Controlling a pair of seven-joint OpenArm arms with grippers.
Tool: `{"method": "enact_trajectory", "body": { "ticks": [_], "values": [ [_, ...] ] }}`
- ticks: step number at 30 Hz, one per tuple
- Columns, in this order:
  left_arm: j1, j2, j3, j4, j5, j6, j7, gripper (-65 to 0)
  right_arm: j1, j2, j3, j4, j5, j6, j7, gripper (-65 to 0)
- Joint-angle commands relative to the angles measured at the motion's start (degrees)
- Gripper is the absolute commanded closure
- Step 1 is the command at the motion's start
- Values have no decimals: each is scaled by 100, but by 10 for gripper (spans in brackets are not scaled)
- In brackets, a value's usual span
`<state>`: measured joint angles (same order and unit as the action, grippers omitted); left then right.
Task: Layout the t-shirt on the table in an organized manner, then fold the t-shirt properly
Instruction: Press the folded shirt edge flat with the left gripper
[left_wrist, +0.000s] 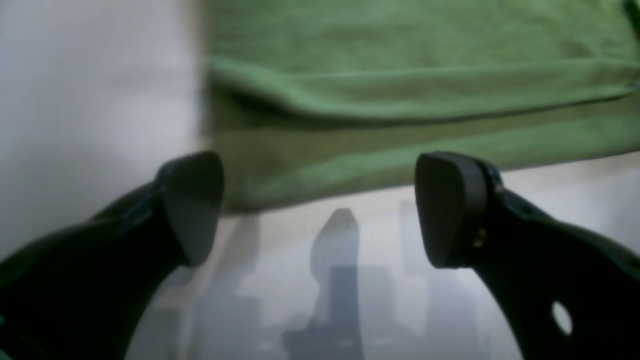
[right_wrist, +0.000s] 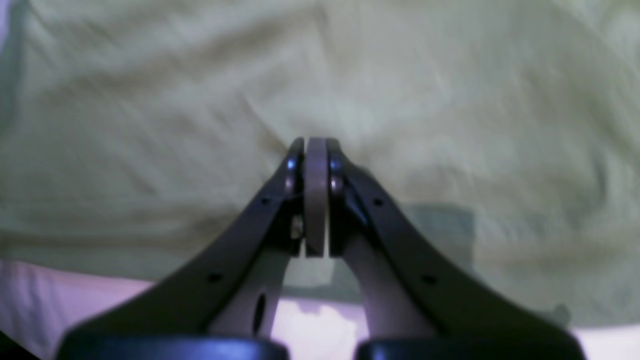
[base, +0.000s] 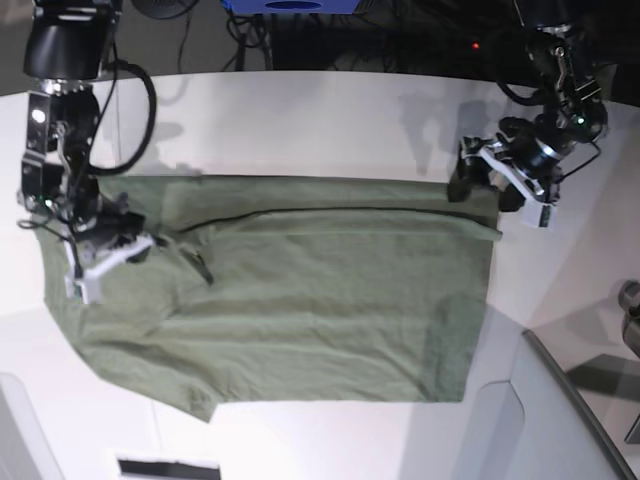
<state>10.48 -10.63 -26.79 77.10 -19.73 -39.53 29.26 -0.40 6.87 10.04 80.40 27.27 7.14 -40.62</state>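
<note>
One olive t-shirt (base: 300, 300) spread on white table (base: 330, 120), no legible print

Dark floor, cables (base: 190, 35), blue box (base: 290, 5).

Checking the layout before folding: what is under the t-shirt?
The t-shirt lies spread on the white table, which shows bare all around it. Whatever else might lie beneath the cloth is covered.

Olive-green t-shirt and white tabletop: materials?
Olive-green t-shirt: soft matte knit, likely cotton; it wrinkles and its folded edge lies rolled.
White tabletop: smooth, hard, semi-gloss, possibly laminate; it carries faint arm shadows and reflections.
</note>
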Motion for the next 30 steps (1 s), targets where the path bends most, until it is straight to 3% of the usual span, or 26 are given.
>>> {"method": "enact_trajectory", "body": {
  "ticks": [1,9,22,28,30],
  "values": [
    [-112,-22,19,-57,-45,-47,-90,-576,36,99,37,140,47,38,137,0],
    [-525,-5,63,-725,-45,-47,-99,-576,-395,214,46,149,56,56,146,0],
    [-1052,4,72,-1394,-45,-47,-108,-576,-412,214,46,149,73,56,146,0],
    [-1272,57,626,-1481,-54,-47,-108,-576,-412,214,46,149,73,56,137,0],
    [-1369,153,705,-1464,-89,186,-108,-576,-412,214,46,149,73,56,119,0]
  ]
}}
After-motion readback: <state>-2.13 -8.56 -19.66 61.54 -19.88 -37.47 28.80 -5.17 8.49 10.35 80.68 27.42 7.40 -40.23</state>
